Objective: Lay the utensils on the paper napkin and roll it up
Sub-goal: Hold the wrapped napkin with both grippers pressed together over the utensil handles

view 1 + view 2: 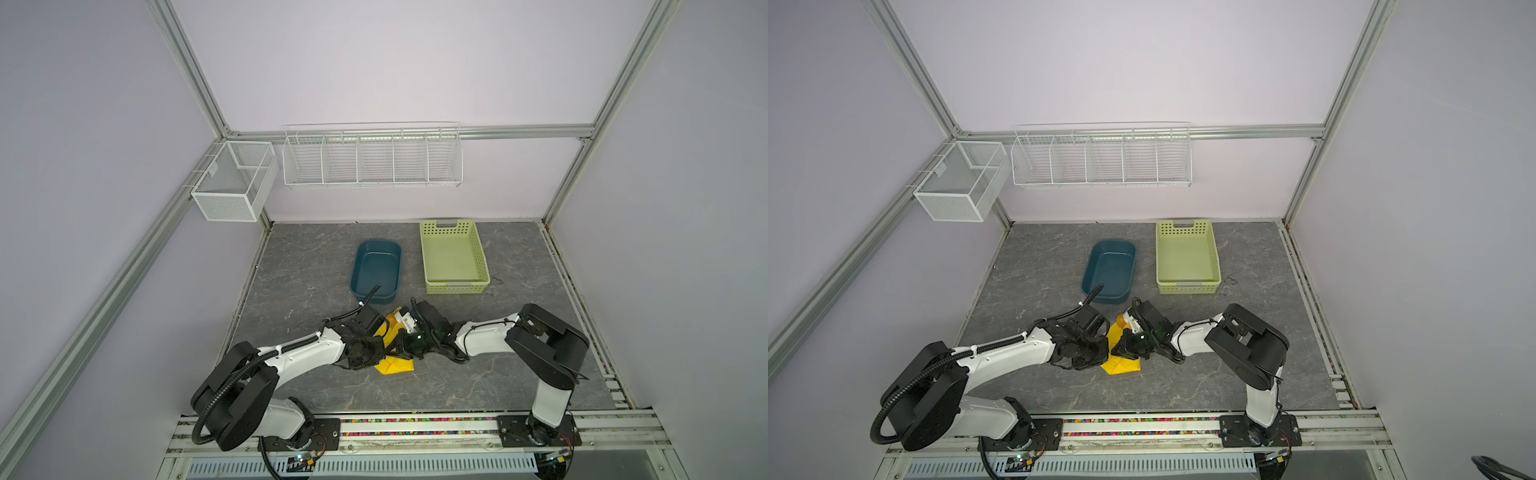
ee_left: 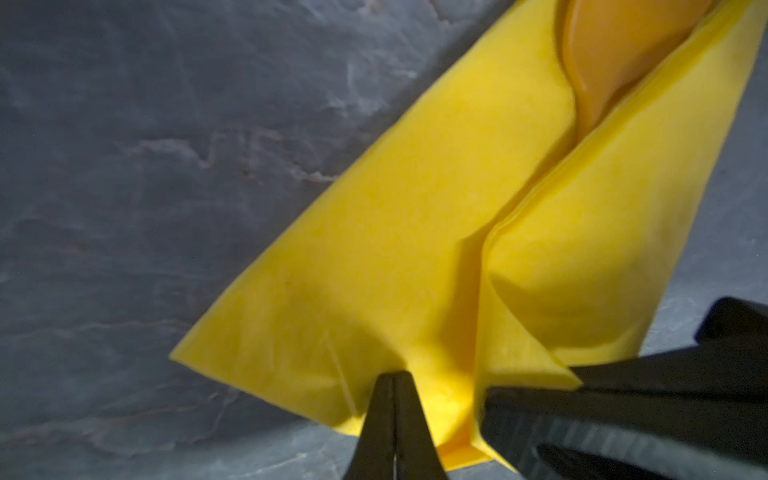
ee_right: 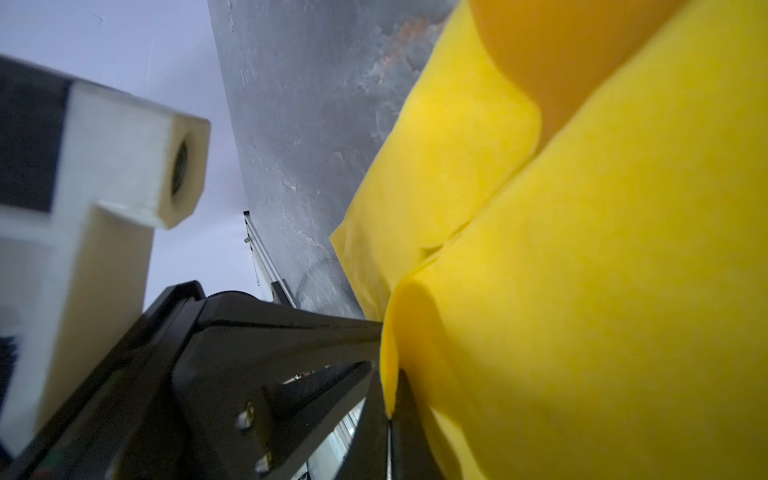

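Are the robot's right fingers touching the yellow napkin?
Touching. The right wrist view shows a fold of the paper napkin running down between the shut right fingers, which pinch it.

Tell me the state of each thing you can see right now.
napkin, folded over the utensils
utensils, wrapped, one orange end showing
left end effector, shut on the napkin
right end effector, shut on the napkin
blue tub, empty
green basket, empty

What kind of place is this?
Most likely a robot testing booth: two robot arms bolted to a rail, plain walls in a metal frame, and wire baskets hung on the wall.
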